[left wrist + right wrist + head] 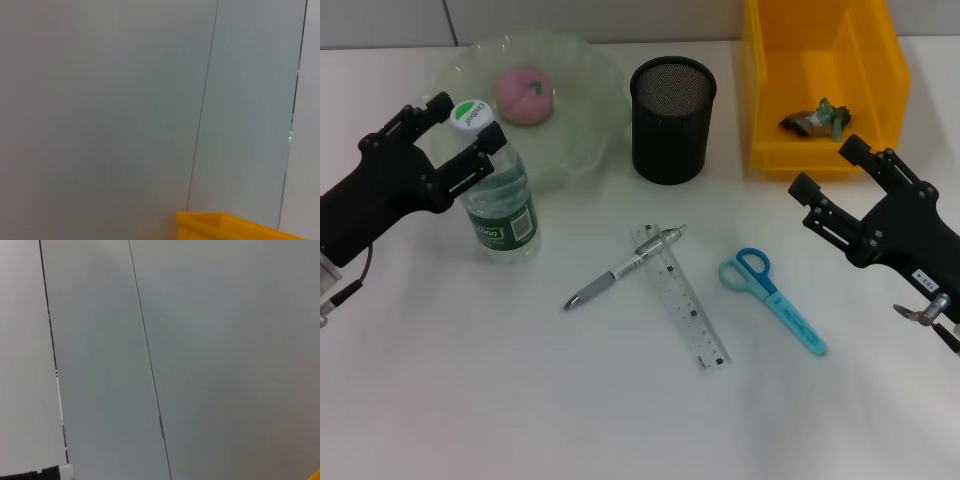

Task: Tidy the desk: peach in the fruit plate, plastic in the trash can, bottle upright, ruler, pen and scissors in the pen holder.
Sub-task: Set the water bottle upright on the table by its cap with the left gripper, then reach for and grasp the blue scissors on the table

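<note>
The clear bottle [502, 196] with a white cap stands upright at the left of the table. My left gripper [470, 121] is open, one finger on each side of the cap. The pink peach [525, 95] lies in the pale green fruit plate [582, 130]. Crumpled plastic [814, 120] sits inside the yellow trash can [825, 45]. The black mesh pen holder [672, 120] stands between the plate and the bin. In front of it the pen [625, 267] lies across the clear ruler [682, 300], and the blue scissors [772, 288] lie to their right. My right gripper [830, 168] is open and holds nothing, just in front of the trash can.
The white table top [520, 400] stretches toward the front edge. Both wrist views show only a grey panelled wall; a corner of the yellow trash can [225, 226] shows in the left wrist view.
</note>
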`<state>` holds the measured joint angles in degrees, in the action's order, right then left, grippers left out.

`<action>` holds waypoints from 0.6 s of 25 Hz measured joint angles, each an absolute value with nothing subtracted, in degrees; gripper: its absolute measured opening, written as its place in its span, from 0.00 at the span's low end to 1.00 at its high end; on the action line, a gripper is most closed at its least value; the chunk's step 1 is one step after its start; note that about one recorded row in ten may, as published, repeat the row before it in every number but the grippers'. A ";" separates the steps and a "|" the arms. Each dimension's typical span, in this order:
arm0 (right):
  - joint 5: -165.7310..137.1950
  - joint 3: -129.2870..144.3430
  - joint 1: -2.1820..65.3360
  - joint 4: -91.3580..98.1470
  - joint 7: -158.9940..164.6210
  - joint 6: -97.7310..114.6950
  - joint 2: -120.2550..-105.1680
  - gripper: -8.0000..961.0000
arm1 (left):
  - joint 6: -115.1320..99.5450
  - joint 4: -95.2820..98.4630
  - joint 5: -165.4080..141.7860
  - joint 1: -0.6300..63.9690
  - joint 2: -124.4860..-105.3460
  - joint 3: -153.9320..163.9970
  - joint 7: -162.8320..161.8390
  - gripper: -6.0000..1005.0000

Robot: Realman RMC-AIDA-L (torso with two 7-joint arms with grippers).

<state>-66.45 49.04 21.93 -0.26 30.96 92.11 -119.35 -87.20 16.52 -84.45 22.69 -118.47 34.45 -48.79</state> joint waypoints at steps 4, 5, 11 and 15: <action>-66.45 49.04 22.00 -0.18 31.42 92.11 -119.35 0.85 | -90.43 16.69 -82.99 21.98 -118.36 34.45 -48.80 0.77; -66.44 49.04 22.00 -0.05 31.66 92.10 -119.35 0.85 | -95.48 17.04 -81.33 20.98 -118.21 34.45 -48.82 0.81; -66.88 49.40 21.43 3.75 36.92 92.18 -119.11 0.84 | -103.55 20.70 -84.14 20.06 -116.66 38.05 -51.44 0.83; -74.32 49.85 18.80 17.79 50.43 93.10 -117.98 0.84 | -105.09 25.96 -93.77 20.04 -114.68 44.46 -55.74 0.83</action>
<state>-74.32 49.85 18.80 17.79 50.43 93.10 -117.98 -105.09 25.96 -93.77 20.04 -114.68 44.46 -55.74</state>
